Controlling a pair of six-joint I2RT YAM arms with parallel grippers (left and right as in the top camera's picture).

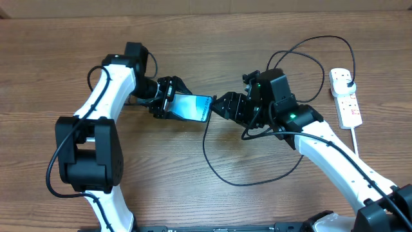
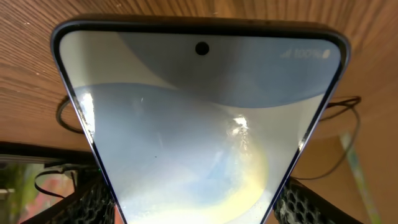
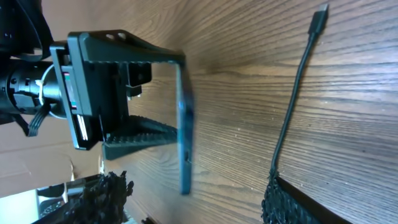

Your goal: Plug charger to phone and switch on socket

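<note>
L gripper (image 1: 168, 103) was clamped on the phone (image 1: 193, 107), mid-table, well apart from the power strip (image 1: 346, 96) at far right. R gripper (image 1: 220, 106) jaws stood apart; charger cable (image 3: 292, 106) lay on the table below, tip (image 3: 320, 15) pointing away from the phone. Risk: cable not pinched, so tip could flop & miss the port; a skewed push could twist the phone. Readable: "100%" (image 2: 308, 54) on screen; other txt too small.

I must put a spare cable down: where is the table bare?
Bare table: the left edge, beyond the left arm; and the patch between that arm and the charger loop. Crowded: around the phone, and on the right, toward the socket.
</note>
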